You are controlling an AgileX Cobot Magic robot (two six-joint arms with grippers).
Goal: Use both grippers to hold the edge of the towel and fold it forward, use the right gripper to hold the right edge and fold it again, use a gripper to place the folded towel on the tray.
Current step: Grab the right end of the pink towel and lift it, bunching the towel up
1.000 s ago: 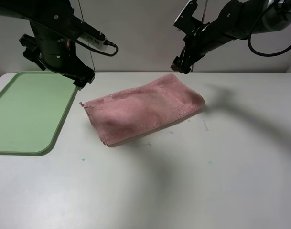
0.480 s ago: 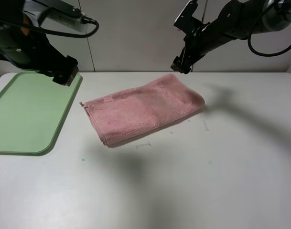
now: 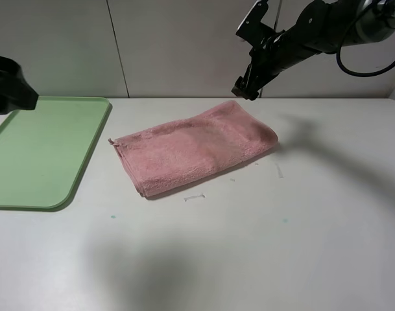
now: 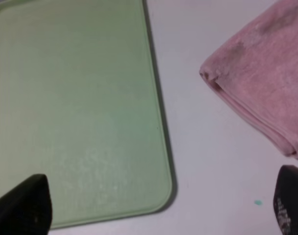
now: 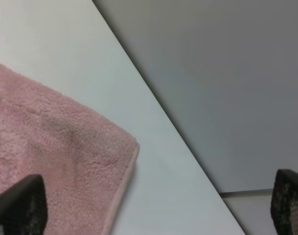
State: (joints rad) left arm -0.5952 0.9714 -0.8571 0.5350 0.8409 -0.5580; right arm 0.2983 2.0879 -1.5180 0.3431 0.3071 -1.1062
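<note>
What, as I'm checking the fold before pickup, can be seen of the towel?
The towel is pink, fluffy terry, folded into a thick oblong of several layers. It lies flat and slanted on the white table, right of the tray and apart from it. Stacked edges show along its near-left side, and a small loop sticks out at its left corner. Only the table touches it.

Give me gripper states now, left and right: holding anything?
Left gripper: open, holding nothing, up by the tray.
Right gripper: open, holding nothing, raised clear of the towel.
</note>
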